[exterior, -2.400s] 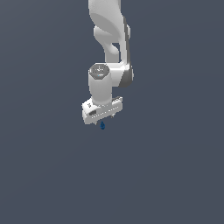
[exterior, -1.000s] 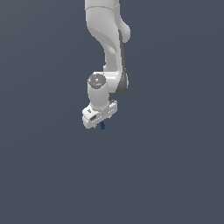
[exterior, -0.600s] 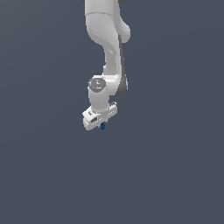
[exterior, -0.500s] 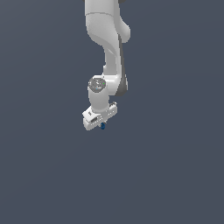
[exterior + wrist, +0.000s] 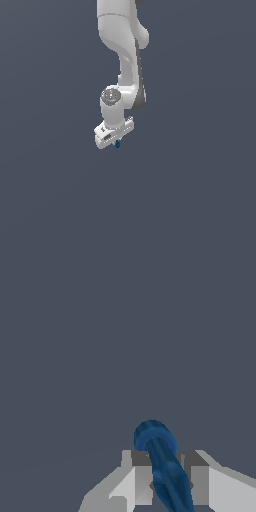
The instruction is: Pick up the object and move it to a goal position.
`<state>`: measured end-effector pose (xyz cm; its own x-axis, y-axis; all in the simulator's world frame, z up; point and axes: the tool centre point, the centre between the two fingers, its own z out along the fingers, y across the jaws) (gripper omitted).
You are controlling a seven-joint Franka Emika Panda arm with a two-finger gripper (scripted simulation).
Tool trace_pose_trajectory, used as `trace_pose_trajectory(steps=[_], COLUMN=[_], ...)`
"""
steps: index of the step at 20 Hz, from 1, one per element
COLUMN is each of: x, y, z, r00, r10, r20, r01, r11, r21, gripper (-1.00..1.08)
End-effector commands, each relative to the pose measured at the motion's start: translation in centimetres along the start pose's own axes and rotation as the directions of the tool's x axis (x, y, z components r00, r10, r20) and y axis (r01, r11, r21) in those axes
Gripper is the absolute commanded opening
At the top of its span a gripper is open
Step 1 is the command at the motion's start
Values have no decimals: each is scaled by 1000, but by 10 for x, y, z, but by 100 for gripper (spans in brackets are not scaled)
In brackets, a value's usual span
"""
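The object (image 5: 165, 466) is a dark blue elongated piece with a rounded end, and the wrist view shows it clamped between my two grey fingers (image 5: 141, 476). In the exterior view only a small blue tip of the object (image 5: 117, 145) pokes out under the white hand. My gripper (image 5: 116, 143) hangs from the white arm (image 5: 122, 55) near the middle of that view, shut on the object. My gripper (image 5: 164, 476) sits close against both sides of the piece.
A plain dark grey surface (image 5: 190, 190) fills both views. No goal marker or other thing shows.
The hand with the object has hardly moved in the last moments. The grip on the blue piece is unchanged.
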<state>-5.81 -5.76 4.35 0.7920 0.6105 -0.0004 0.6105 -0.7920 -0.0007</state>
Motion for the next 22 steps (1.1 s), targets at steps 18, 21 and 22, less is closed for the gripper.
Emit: trace_pose_trajectory(steps=[18, 21, 22], x=[-25, -32, -34], y=[47, 59, 63], z=[-124, -156, -167], r00=[1000, 1000, 1000], r10=[-1, -1, -1], r20=[-2, -2, -2], r01=[1, 1, 1], r11=[1000, 1000, 1000], r21=[0, 1, 1], gripper=[-100, -100, -100])
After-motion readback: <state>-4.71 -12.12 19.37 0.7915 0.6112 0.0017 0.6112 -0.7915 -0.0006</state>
